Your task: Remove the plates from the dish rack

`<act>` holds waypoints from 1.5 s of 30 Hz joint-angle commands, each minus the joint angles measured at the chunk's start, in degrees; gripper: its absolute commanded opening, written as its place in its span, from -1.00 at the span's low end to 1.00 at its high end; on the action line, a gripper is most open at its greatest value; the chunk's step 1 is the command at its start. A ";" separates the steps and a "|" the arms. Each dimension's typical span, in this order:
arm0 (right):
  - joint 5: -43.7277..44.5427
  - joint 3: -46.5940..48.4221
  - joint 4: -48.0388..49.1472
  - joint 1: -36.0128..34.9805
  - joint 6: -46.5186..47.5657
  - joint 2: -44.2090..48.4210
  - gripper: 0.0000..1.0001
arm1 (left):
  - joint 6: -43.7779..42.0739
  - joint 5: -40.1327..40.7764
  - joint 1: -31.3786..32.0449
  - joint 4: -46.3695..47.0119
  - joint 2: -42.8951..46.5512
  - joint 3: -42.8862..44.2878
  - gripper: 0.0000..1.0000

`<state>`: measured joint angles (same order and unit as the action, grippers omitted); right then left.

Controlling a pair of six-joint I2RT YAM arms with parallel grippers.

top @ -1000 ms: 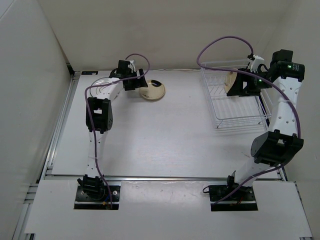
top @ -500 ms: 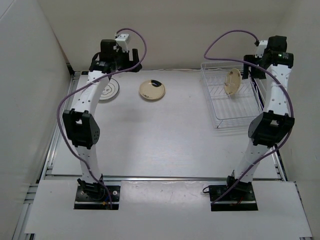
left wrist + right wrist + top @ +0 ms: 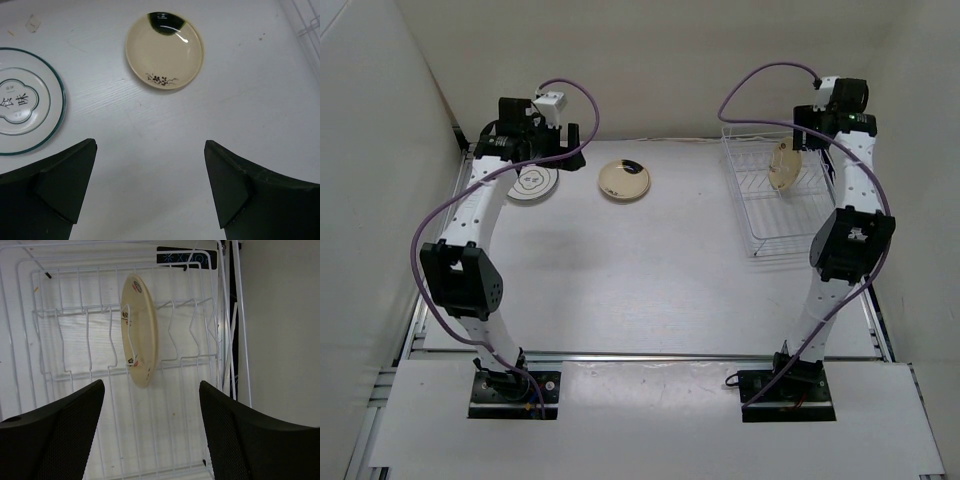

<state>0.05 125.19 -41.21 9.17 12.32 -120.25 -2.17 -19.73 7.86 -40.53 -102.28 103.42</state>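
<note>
A tan-yellow plate (image 3: pixel 624 180) with a dark patch lies flat on the table; it also shows in the left wrist view (image 3: pixel 164 50). A white plate with a thin dark ring (image 3: pixel 532 183) lies to its left, and shows in the left wrist view (image 3: pixel 25 100). Another tan plate (image 3: pixel 783 165) stands on edge in the white wire dish rack (image 3: pixel 790 235). It shows in the right wrist view (image 3: pixel 139 330) between the rack's bars (image 3: pixel 75 311). My left gripper (image 3: pixel 555 150) (image 3: pixel 150 185) is open, empty and high above the two flat plates. My right gripper (image 3: pixel 810 130) (image 3: pixel 150 435) is open, empty and above the rack.
White walls close in the table on the left, back and right. The rack stands against the right wall at the back right. Purple cables loop over both arms. A metal rail runs along the table's left and near edges.
The left arm has lifted and drawn back. The left gripper left the tan plate on the table and moved up and left. The right gripper moved lower above the rack.
</note>
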 commanded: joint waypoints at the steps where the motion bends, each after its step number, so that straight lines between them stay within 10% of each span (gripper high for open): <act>1: -2.16 3.04 3.33 1.11 -1.24 -4.37 0.59 | -2.13 0.48 0.05 -1.74 4.72 -0.58 1.00; 11: -3.92 7.09 4.39 1.11 -1.86 -11.50 0.45 | -3.80 -1.46 0.05 -5.17 5.95 -0.58 1.00; 16: -3.39 7.62 4.39 1.11 -1.86 -12.12 -0.83 | -3.80 -0.84 0.05 -5.70 5.95 -0.06 1.00; 18: -3.39 7.62 4.39 1.11 -1.86 -11.51 -1.00 | -3.80 -0.84 0.05 -5.70 5.42 -0.06 1.00; 37: 29.48 -4.68 11.06 -4.69 0.25 12.75 -1.00 | 1.64 -6.20 0.05 -3.50 0.33 3.80 1.00; 45: -17.74 -4.15 -3.17 -3.29 -9.67 16.80 -1.00 | 6.57 -13.66 0.05 -1.83 -1.78 4.34 1.00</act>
<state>4.51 120.73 -39.53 4.75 8.29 -104.25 2.07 -27.51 7.68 -43.83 -104.84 105.73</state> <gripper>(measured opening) 0.067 0.997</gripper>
